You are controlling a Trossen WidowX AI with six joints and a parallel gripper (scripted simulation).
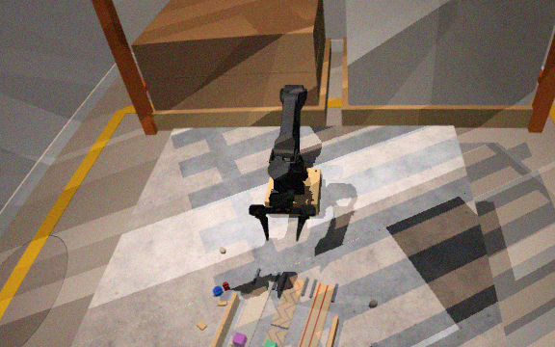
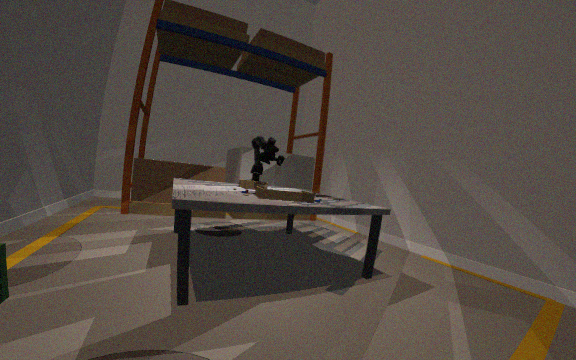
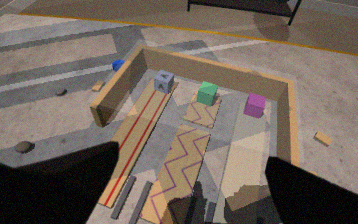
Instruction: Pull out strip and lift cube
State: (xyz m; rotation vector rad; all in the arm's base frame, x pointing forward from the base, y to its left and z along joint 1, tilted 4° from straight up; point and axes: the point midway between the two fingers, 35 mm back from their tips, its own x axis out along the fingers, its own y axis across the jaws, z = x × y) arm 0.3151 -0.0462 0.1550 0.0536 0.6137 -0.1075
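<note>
Arm (image 1: pixel 289 130): matte black throughout, boxy links with rounded joint housings; no markings or cables discernible. Mounted on a light wooden base block (image 1: pixel 315 179) with small dark dots at its corner. Tool (image 1: pixel 282 226): black crossbar carrying two slim, tapering fingers (image 1: pixel 264 226).
</note>
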